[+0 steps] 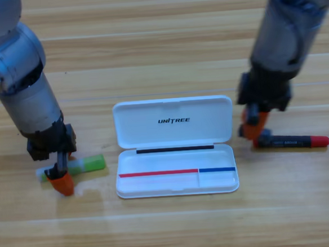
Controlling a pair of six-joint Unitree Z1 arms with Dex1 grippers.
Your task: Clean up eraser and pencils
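The lime green pencil [85, 164] lies flat left of the white case [157, 184], its pale end [42, 174] pointing left. My left gripper [61, 185] points down at the pencil's pale half, touching the table right in front of it. The black pencil [293, 142] with a red end lies right of the case. My right gripper [253, 126] hangs over that pencil's left end, close to the case's right edge. It is shut on the eraser [243, 132], of which only a small dark bit shows at the jaws.
The case lies open at the table's middle, lid [172, 107] folded back, tray towards the front. The left arm's grey body [23, 82] fills the upper left and the right arm [285, 30] slants in from the upper right.
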